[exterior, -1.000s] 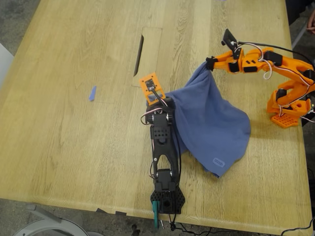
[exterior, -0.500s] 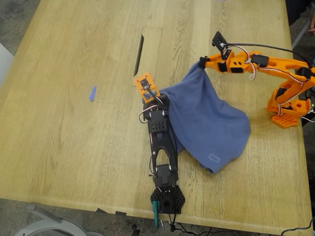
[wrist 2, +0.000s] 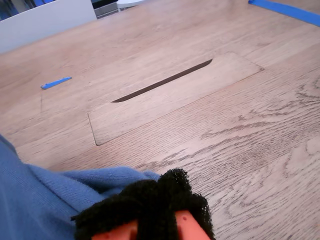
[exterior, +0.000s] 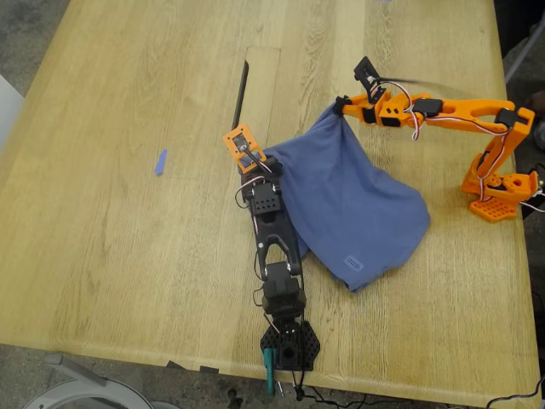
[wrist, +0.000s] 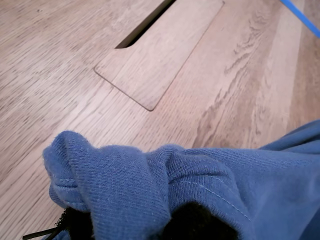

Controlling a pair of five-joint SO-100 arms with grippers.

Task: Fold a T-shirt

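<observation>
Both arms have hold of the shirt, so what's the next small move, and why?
Probably draw my first end effector and my second end effector apart to pull the edge between them taut. Both are shut on the shirt, which sags bunched between them, with the rest rumpled on the table.

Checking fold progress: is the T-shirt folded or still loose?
Loose, not folded. The T-shirt hangs bunched between two raised hands, each pinching an edge, its lower part crumpled on the table.

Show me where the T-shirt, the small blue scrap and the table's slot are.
T-shirt (exterior: 353, 204): exterior view, middle of the cloth.
Blue scrap (exterior: 159, 162): exterior view, its middle.
Slot (exterior: 240, 92): exterior view, the dark opening.
</observation>
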